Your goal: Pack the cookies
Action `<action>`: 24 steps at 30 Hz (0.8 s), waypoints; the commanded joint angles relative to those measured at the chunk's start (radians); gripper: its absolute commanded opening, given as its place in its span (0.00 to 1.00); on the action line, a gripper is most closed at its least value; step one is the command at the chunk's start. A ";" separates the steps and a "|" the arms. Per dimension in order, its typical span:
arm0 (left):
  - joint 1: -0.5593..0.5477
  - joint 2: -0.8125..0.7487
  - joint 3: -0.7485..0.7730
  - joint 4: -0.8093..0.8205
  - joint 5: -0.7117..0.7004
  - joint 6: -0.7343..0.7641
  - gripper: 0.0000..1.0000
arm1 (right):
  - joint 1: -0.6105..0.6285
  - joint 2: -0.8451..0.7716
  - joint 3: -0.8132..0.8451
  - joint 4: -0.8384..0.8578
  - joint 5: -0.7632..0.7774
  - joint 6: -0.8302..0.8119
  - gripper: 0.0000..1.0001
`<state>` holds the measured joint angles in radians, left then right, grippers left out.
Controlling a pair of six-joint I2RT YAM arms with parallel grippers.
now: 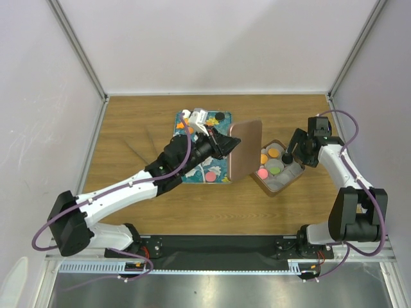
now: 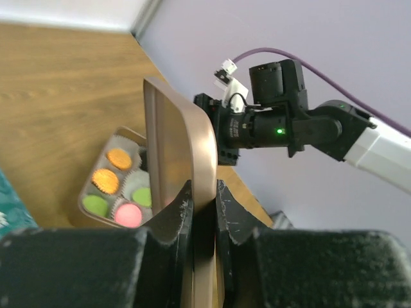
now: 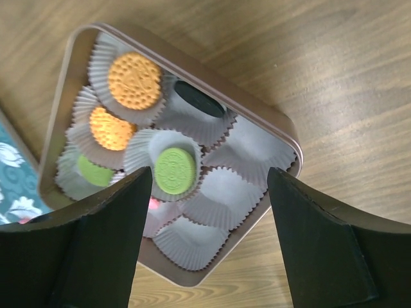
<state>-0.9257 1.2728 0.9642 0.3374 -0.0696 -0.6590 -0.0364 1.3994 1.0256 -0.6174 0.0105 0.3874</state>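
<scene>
Pale walls box in a brown wood-grain surface [image 1: 128,128], w/ the arm bases at 6 o'clock in the top view. Mid-surface lies a teal rectangular tray w/ orange leaf prints [image 1: 220,170]. Close at its 3 o'clock sits a square brown metal tin [image 3: 289,133] lined w/ white pleated paper cups [image 3: 247,151].

Most of the small flat round cookies [image 3: 174,170] are already in cups: two orange, two green, one black, plus a pink one half hidden. Approx three cups show empty. A loose pink cookie [image 1: 209,176] is on the tray's 6 o'clock end and a loose black cookie [image 1: 219,116] on its 12 o'clock end, so packing looks unfinished.

L end effector [image 2: 202,192] is clenched on the edge of a brown rounded-rectangle metal lid [image 2: 183,147]. The lid is held up on edge btwn tray and tin, long axis approx 12-to-6 in the top view.

R end effector [image 3: 210,176] hangs over the tin from its 3 o'clock side, jaws spread, nothing btwn them.

Key relation: the loose cookies lie at 9 o'clock from the R end effector, w/ the upright lid in the way. The L arm is nearer the tray but busy w/ the lid. Probably R must go round one end of the lid, or L must swing it aside. Clipping the lid is the risk.
</scene>
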 commanded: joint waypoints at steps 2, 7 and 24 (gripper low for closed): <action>0.036 0.031 -0.031 0.124 0.120 -0.149 0.00 | -0.002 -0.014 -0.039 0.079 0.042 -0.012 0.78; 0.047 0.068 -0.047 0.172 0.139 -0.206 0.00 | -0.002 -0.068 -0.071 0.093 0.051 -0.010 0.78; 0.090 0.201 -0.085 0.348 0.209 -0.369 0.00 | -0.092 0.001 -0.096 0.162 0.082 -0.005 0.77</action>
<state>-0.8471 1.4750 0.8787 0.5705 0.1101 -0.9871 -0.1047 1.3773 0.9424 -0.5209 0.1177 0.3874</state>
